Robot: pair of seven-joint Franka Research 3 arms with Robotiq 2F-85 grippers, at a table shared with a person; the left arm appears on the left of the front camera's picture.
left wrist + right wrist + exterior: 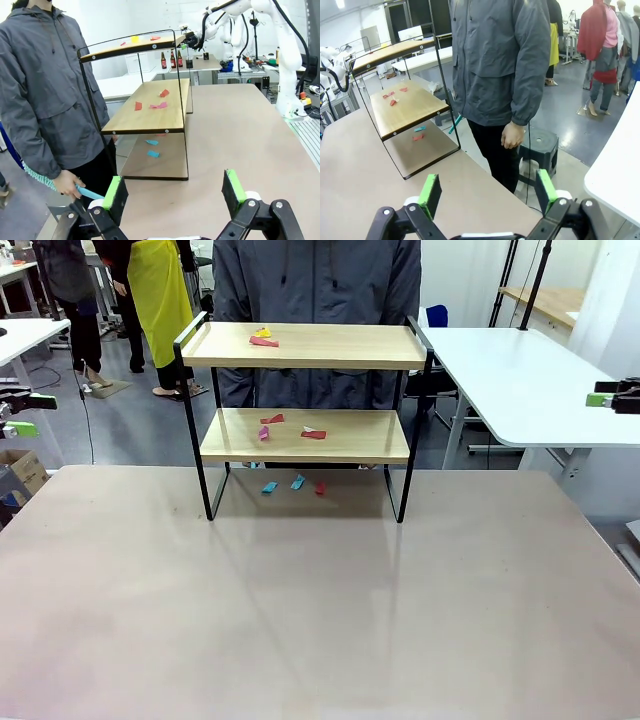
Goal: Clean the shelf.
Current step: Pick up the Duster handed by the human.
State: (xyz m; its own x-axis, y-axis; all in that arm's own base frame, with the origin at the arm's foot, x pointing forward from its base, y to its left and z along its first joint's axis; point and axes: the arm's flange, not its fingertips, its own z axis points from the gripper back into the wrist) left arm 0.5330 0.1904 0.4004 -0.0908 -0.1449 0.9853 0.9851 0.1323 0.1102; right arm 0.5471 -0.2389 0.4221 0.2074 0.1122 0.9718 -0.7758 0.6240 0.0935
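Shelf [330, 345], two light wooden boards on a thin black frame, stands at the beige table's [320, 620] far side, with red, pink and yellow paper scraps [313, 434] across both boards. My left wrist view adds the person's hand [66, 182] holding a teal stick [91, 193]. Left gripper [173, 190] and right gripper [487, 187] fingers spread, empty.

No writing, brand or number could be read anywhere. The bottles [171, 60] on a far tabletop [212, 65] carried labels, but their print was too small to make out.
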